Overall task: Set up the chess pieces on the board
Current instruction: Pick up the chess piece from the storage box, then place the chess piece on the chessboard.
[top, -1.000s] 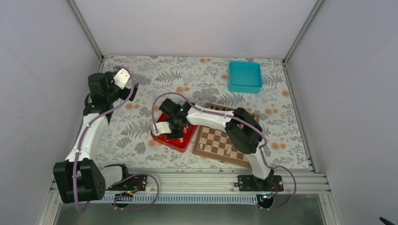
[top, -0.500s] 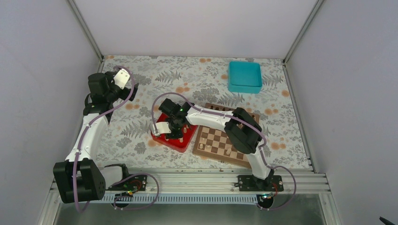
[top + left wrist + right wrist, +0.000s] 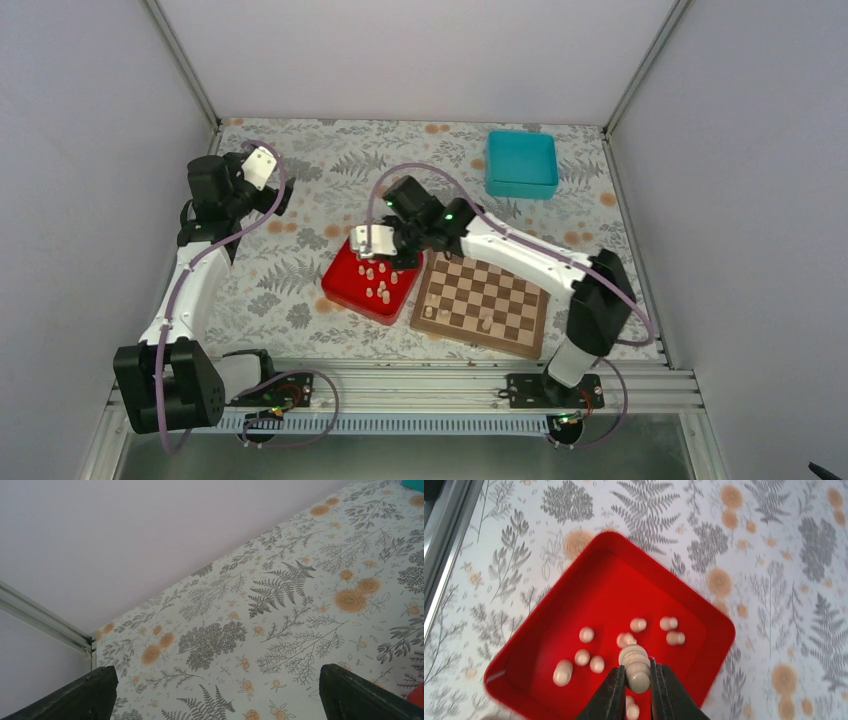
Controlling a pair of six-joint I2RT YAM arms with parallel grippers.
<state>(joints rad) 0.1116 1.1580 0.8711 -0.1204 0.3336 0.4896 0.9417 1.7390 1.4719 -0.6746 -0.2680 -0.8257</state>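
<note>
several chess pieces (image 3: 586, 634) in red tray (image 3: 614, 580), one piece (image 3: 635, 661) in right tool (image 3: 638, 676)

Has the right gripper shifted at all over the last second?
Yes. The right gripper has moved from over the middle of the red tray toward its far corner, jaws shut on a chess piece.

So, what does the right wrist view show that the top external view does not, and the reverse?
Only the right wrist view: the right hand shut on one pale chess piece, over the red tray. Only the top external view: the board, the teal box and the left arm. Both: the red tray holding loose pale pieces, and the floral table cover.
</note>
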